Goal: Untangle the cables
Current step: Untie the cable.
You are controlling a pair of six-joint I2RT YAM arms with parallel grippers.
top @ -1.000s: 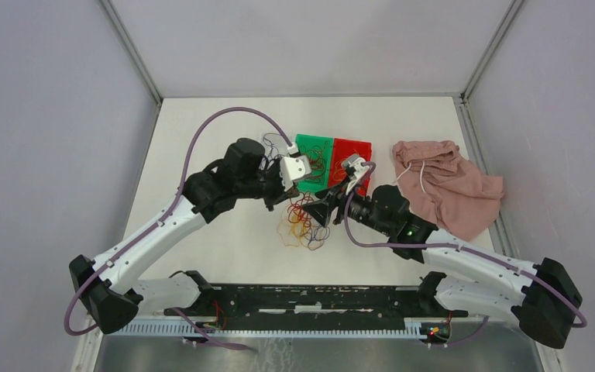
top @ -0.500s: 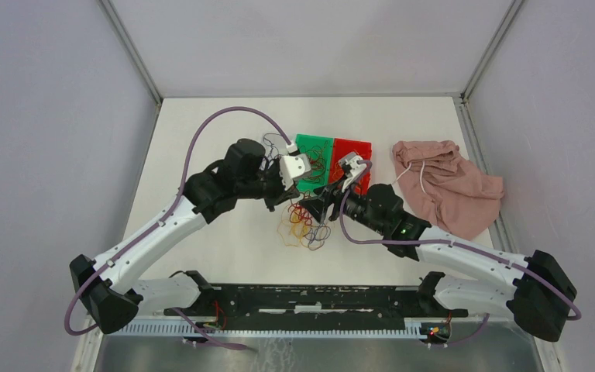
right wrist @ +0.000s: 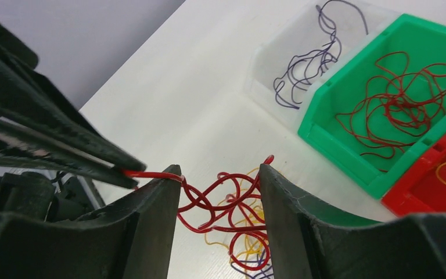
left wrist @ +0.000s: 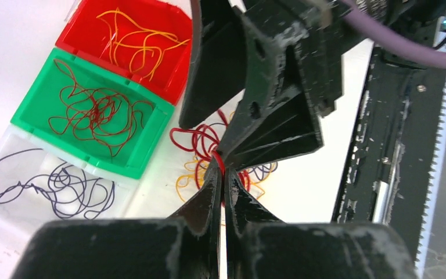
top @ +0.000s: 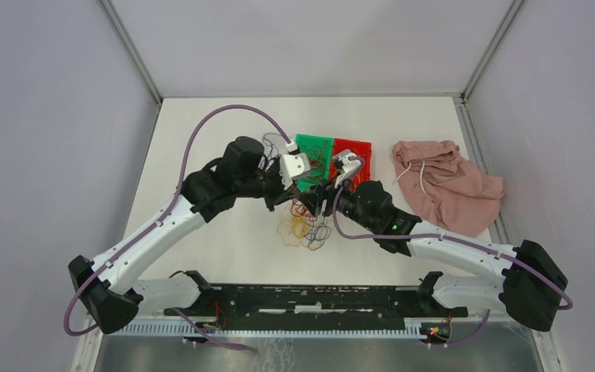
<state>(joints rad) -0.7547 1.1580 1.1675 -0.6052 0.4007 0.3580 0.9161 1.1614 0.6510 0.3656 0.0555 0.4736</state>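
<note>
A tangled clump of red, yellow-orange and purple cables [top: 304, 225] lies on the white table in front of the bins; it also shows in the right wrist view [right wrist: 241, 215] and the left wrist view [left wrist: 197, 142]. My left gripper [left wrist: 223, 167] is shut on a red cable [right wrist: 151, 173] pulled from the clump and holds it taut well above the table. My right gripper [right wrist: 219, 171] is open, its jaws straddling the red loops of the clump, the left finger [right wrist: 151, 209] touching the held red cable. In the top view the two grippers meet [top: 298, 200] above the clump.
Three bins stand behind the clump: a clear one [right wrist: 279, 64] with purple cables, a green one [top: 314, 146] with dark red cables, a red one [top: 354, 151] with yellow-orange cables. A pink cloth [top: 449, 190] with a white drawstring lies at the right.
My right arm has moved only a little, and its open jaws still sit around the clump right by my left gripper. The left arm has hardly moved.
</note>
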